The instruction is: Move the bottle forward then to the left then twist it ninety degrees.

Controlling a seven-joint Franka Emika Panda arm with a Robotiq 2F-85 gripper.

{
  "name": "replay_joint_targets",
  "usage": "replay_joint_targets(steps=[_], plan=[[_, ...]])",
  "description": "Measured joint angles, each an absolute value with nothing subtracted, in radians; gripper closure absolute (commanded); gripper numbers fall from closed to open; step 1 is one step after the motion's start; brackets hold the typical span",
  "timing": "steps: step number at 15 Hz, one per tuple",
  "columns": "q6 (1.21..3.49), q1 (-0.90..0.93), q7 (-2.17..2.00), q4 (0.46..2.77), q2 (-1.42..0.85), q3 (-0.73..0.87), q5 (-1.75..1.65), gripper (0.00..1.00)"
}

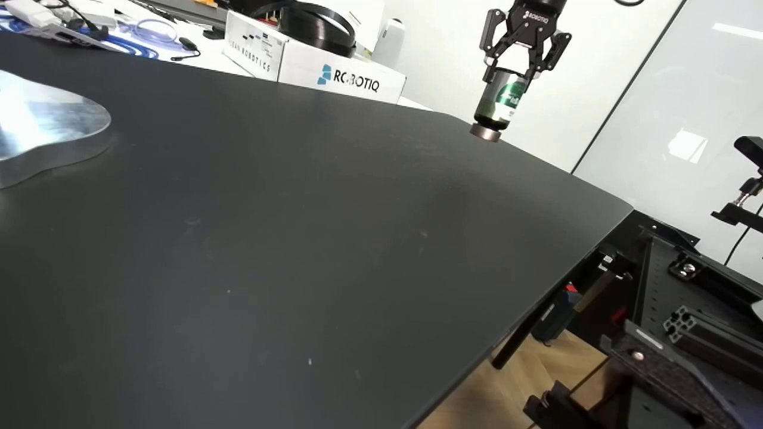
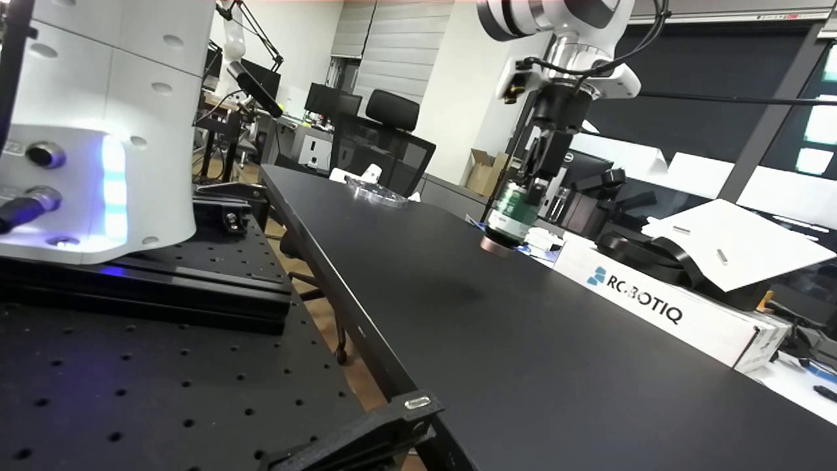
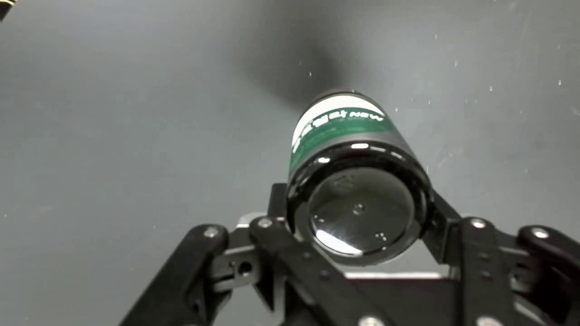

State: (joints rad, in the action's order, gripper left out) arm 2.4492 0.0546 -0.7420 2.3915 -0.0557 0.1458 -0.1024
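Note:
The bottle [image 1: 499, 102] is small, with dark green glass, a green and white label and a greyish-copper cap. It hangs tilted and upside down, cap lowest, above the black table [image 1: 298, 238]. It shows in an exterior view [image 2: 513, 212] too. My gripper [image 1: 508, 77] is shut around the base end of the bottle, one finger on each side; it also appears in an exterior view [image 2: 533, 186]. In the wrist view the round base of the bottle [image 3: 358, 203] faces the camera between the fingers of the gripper [image 3: 360, 215]. The cap is mostly hidden there.
A white Robotiq box [image 1: 340, 74] stands along the table's far side, also in an exterior view [image 2: 654, 301], with black items on top. A shiny, clear curved object [image 1: 53, 119] lies at one end of the table. The robot base [image 2: 98, 98] stands beside the table edge.

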Motion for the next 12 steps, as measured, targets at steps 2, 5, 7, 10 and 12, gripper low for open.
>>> replay_joint_targets(steps=[2,5,7,10,12], plan=[[2.471,0.052,-0.740,2.496,0.026,0.118,-0.108,0.55],[2.536,0.032,-0.734,2.644,0.133,0.079,-0.111,0.55],[2.584,0.010,-0.728,2.727,0.177,0.053,-0.121,0.55],[2.639,-0.024,-0.722,2.804,0.196,0.014,-0.130,0.55],[2.649,-0.043,-0.722,2.798,0.178,-0.010,-0.144,0.55]])
